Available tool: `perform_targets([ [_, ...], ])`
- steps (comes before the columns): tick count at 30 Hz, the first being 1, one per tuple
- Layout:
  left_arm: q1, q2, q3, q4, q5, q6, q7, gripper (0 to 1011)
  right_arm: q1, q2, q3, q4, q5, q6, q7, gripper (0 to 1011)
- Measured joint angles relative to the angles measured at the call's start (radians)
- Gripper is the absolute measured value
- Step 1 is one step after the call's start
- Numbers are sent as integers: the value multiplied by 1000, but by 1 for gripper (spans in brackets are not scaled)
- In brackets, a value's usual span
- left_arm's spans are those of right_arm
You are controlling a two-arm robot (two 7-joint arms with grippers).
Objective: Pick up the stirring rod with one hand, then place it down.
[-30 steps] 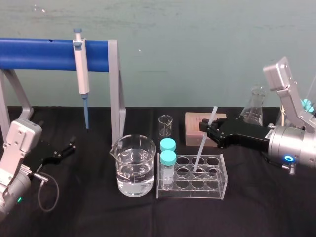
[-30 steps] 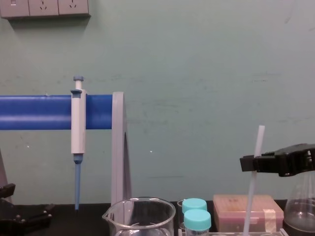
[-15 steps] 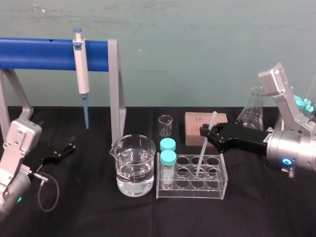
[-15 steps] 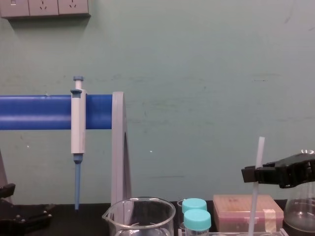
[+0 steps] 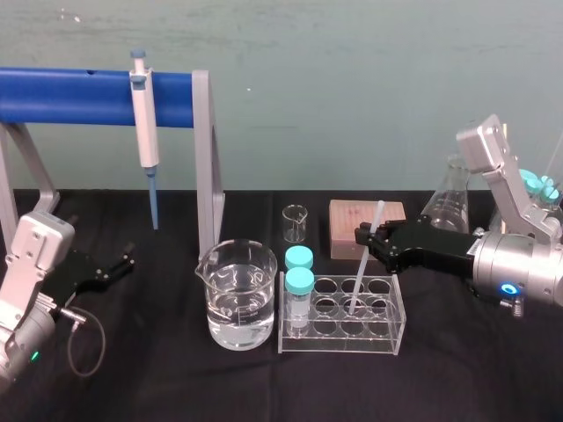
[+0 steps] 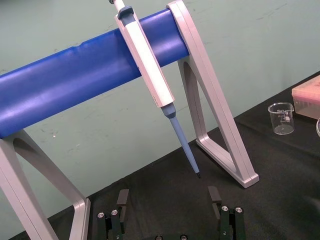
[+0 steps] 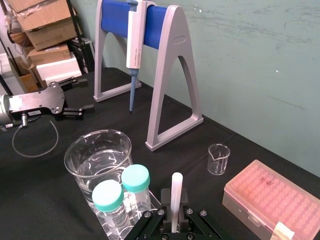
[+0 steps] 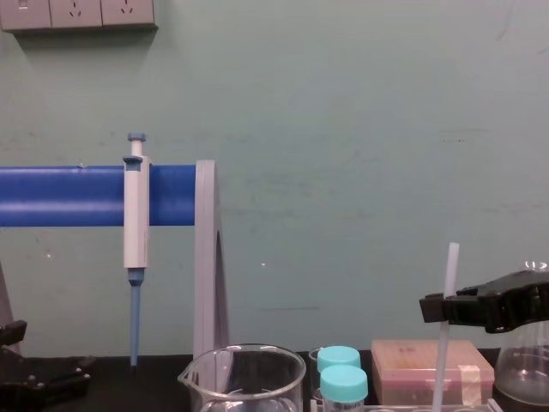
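Observation:
The stirring rod (image 5: 359,271) is a thin white translucent stick standing nearly upright, its lower end inside a hole of the clear tube rack (image 5: 341,332). My right gripper (image 5: 365,236) is shut on its upper part, coming in from the right. The right wrist view shows the rod (image 7: 176,187) pinched between the black fingers of that gripper (image 7: 173,204). In the chest view the rod (image 8: 450,270) rises above the right gripper (image 8: 436,309). My left gripper (image 5: 123,262) rests open at the table's left, holding nothing; its fingers (image 6: 122,199) stand wide apart.
A water-filled beaker (image 5: 236,294) stands left of the rack, which holds two teal-capped vials (image 5: 299,281). Behind are a small beaker (image 5: 296,222), a pink tip box (image 5: 352,220) and a flask (image 5: 453,198). A pipette (image 5: 143,123) hangs on the blue stand (image 5: 79,95).
My right gripper has come down a little with the rod, so the rod's lower end now sits deeper in the rack. The left arm has not moved.

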Motion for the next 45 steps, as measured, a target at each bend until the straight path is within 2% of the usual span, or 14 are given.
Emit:
perform_targets([
  [16,0,0,0,0,0,0,0,1000,0,1,1,-1,4,0,0,96],
  [23,0,0,0,0,0,0,0,1000,-1,1,2,-1,5,0,0,289],
  [26,0,0,0,0,0,0,0,1000,-1,1,2,-1,5,0,0,407],
  [27,0,0,0,0,0,0,0,1000,-1,1,2,-1,6,0,0,407],
  [30,0,0,0,0,0,0,0,1000,-1,1,2,-1,6,0,0,504],
  [32,0,0,0,0,0,0,0,1000,-1,1,2,-1,6,0,0,607],
  [33,0,0,0,0,0,0,0,1000,-1,1,2,-1,6,0,0,607],
  [36,0,0,0,0,0,0,0,1000,-1,1,2,-1,6,0,0,721],
  [37,0,0,0,0,0,0,0,1000,-1,1,2,-1,6,0,0,721],
  [39,0,0,0,0,0,0,0,1000,-1,1,2,-1,6,0,0,818],
  [42,0,0,0,0,0,0,0,1000,-1,1,2,-1,6,0,0,875],
  [43,0,0,0,0,0,0,0,1000,-1,1,2,-1,6,0,0,925],
  [45,0,0,0,0,0,0,0,1000,-1,1,2,-1,6,0,0,948],
])
